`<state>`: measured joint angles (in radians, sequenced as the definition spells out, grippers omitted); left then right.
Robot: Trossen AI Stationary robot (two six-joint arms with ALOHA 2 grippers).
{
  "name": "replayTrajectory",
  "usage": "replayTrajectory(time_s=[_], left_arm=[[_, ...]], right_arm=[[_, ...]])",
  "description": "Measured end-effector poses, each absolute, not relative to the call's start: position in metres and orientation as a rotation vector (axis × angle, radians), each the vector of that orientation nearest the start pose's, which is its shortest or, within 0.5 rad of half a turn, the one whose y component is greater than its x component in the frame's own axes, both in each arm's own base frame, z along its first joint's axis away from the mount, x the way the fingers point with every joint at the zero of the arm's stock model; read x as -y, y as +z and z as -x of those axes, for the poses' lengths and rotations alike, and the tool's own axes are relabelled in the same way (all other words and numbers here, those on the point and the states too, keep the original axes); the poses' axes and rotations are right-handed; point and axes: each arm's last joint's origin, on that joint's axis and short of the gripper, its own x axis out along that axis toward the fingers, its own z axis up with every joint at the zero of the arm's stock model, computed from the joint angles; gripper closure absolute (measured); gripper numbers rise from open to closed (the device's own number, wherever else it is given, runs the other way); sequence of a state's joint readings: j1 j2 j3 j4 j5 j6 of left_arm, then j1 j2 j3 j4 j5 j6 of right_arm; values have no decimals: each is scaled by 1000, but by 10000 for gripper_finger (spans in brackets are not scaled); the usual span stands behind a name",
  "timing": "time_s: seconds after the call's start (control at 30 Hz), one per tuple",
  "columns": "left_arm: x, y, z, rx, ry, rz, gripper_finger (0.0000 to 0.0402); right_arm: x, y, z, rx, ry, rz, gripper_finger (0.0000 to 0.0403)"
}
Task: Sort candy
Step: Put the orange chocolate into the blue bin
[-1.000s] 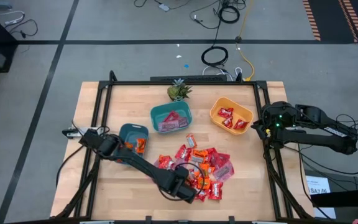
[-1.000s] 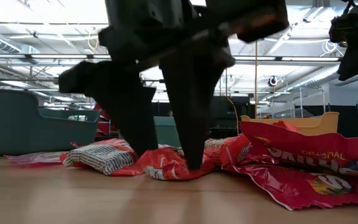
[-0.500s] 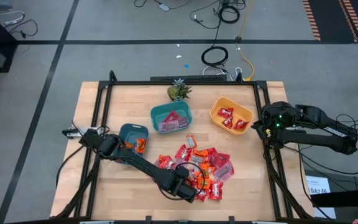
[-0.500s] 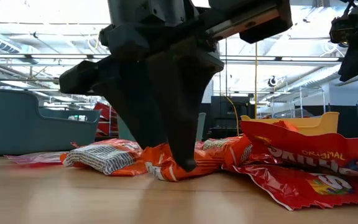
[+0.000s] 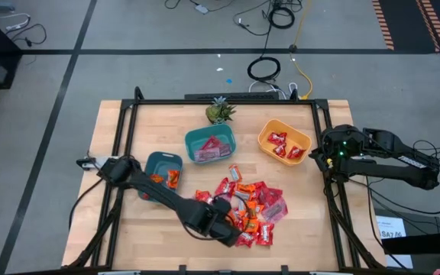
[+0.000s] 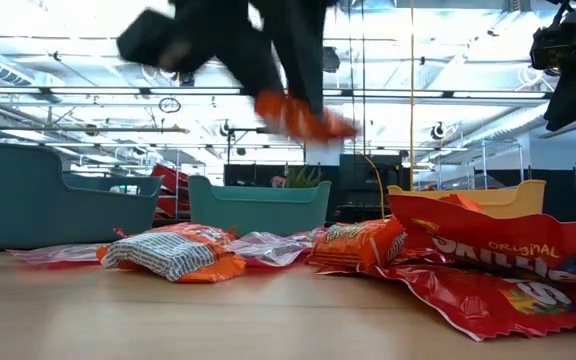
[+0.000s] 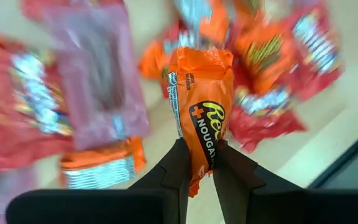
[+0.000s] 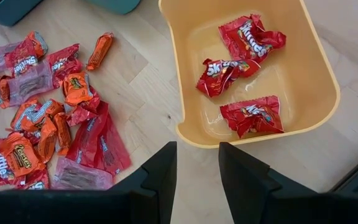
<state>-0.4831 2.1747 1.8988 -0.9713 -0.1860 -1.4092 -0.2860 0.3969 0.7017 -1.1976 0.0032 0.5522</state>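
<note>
A pile of candy (image 5: 249, 206) in red, orange and pink wrappers lies on the table's near middle. My left gripper (image 7: 199, 163) hangs above the pile's near left side (image 5: 226, 227), shut on one orange candy (image 7: 201, 106), which also shows in the low view (image 6: 306, 118) high above the table. Three bowls stand farther back: a small teal bowl (image 5: 161, 160) with orange candy, a teal bowl (image 5: 192, 138) with pink candy, and a yellow bowl (image 8: 319, 74) with red candy. My right gripper (image 8: 197, 163) is open at the table's right edge, beside the yellow bowl. My left gripper pinches the orange candy between its two fingers near one end of the wrapper (image 7: 199, 152), coming steeply from above. Most of the wrapper sticks out past the fingertips (image 7: 180, 163). The candy is lifted clear of the pile and the table.
A small green plant (image 5: 219, 111) stands at the table's far edge behind the teal bowl. Black frame rails (image 5: 121, 137) run along the table's left, right and far sides. Bare wood lies at the near left (image 5: 140, 237).
My left gripper has shut on the orange candy at the near left side of the pile, then gone up, taking the candy clear of the table. The other candies stay where they were.
</note>
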Motion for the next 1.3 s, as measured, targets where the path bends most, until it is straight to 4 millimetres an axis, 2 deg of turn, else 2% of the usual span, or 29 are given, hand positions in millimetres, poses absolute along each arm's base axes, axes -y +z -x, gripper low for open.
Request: replayTrajectory(time_s=[0.2, 0.37, 0.53, 0.7, 0.8, 1.0, 1.2, 1.3], left_arm=[[189, 261, -380, -993, 725, 813, 334], [172, 290, -349, -986, 886, 786, 334], [155, 310, -319, -1018, 1056, 732, 334], [142, 320, -300, -976, 1045, 688, 334], [132, 314, -283, -984, 1074, 660, 334], [111, 293, -242, -976, 1172, 757, 334], [94, 272, -209, -873, 1055, 958, 334], [87, 264, -196, -847, 1022, 1002, 334]], right_arm=[[15, 261, -51, -794, -510, -638, 291], [15, 261, -51, -794, -510, -638, 291], [15, 261, -51, -794, -511, -638, 291], [15, 261, -51, -792, -515, -636, 291], [16, 261, -51, -788, -534, -632, 291], [16, 261, -51, -785, -541, -632, 291], [16, 261, -51, -780, -542, -633, 291], [16, 261, -51, -780, -543, -634, 291]])
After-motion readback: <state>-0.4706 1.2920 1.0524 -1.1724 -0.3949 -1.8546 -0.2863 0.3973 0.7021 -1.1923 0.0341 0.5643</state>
